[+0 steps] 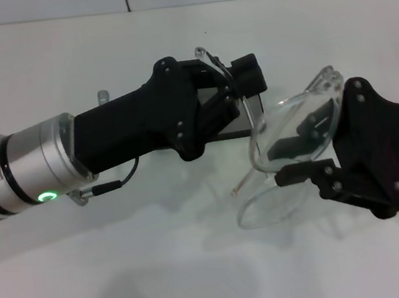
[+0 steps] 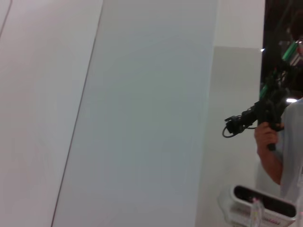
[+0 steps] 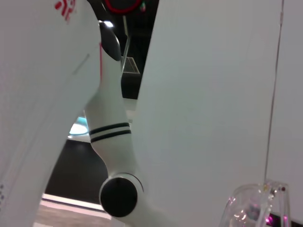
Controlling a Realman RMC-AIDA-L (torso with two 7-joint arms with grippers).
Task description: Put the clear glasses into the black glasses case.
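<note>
Head view: the black glasses case (image 1: 234,124) lies on the white tabletop (image 1: 200,266) and serves as the reference. The left pincer (image 1: 239,85) hangs directly over the case, covering most of it; only a grey, glossy patch shows beneath. Its fingers appear drawn together around a clear temple arm of the clear glasses (image 1: 289,159), though whether the pincer truly grips it cannot be told. The glasses sit just beside the case, on the side toward the right arm, raised and tilted. The right pincer (image 1: 299,150) is closed on the one-piece lens. The glasses are fully transparent, smooth, curved plastic; the pincers are matt black and angular.

Left wrist view: plain pale wall panels, and a person (image 2: 279,142) far off. Part of the clear glasses shows at the bottom right; the case does not appear.

Right wrist view: a white robot limb (image 3: 111,142) and, at one corner, a clear curved edge of the glasses (image 3: 255,208).

Judgement: the glasses are lifted but not yet in the case. Insertion remains.
</note>
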